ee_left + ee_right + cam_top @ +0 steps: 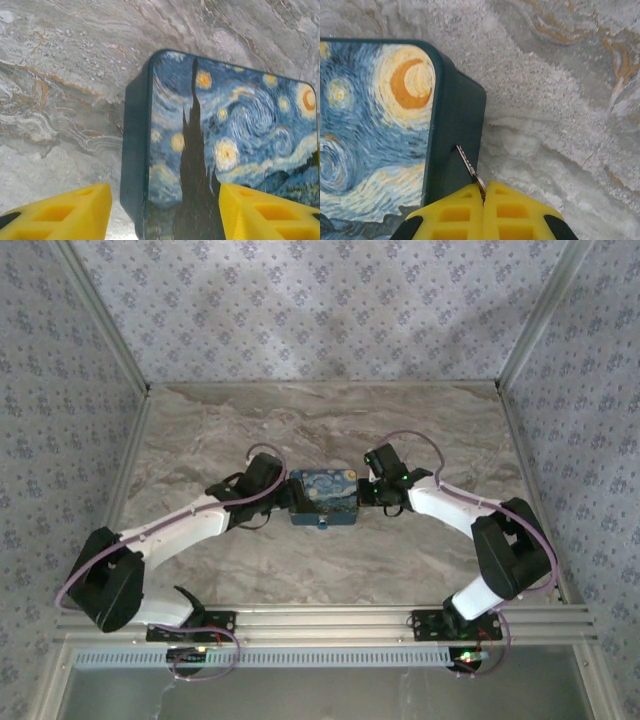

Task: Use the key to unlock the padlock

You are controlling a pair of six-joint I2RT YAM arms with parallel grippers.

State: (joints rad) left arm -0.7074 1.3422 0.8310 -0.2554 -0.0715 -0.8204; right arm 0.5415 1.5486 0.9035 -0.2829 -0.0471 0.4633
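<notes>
While both grippers flank the painted box mid-table, you hold the key pinched in the right one.

The marble table (200, 440) lies bare from the box (323, 495) out to the far wall, and to both side walls, so that is your open room. The near strip is taken up by the two arms. Your left gripper (165, 197) is spread wide across the box's left edge, one yellow finger (75, 210) over the table and the other over the lid. Your right gripper (483, 187) is closed tight on the key (467, 162). The blade tip is at the dark side wall below the lid's rounded corner, and you cannot tell whether it touches. A small pale fitting (323, 527) sits on the box's near edge, too small to confirm as the padlock.
</notes>
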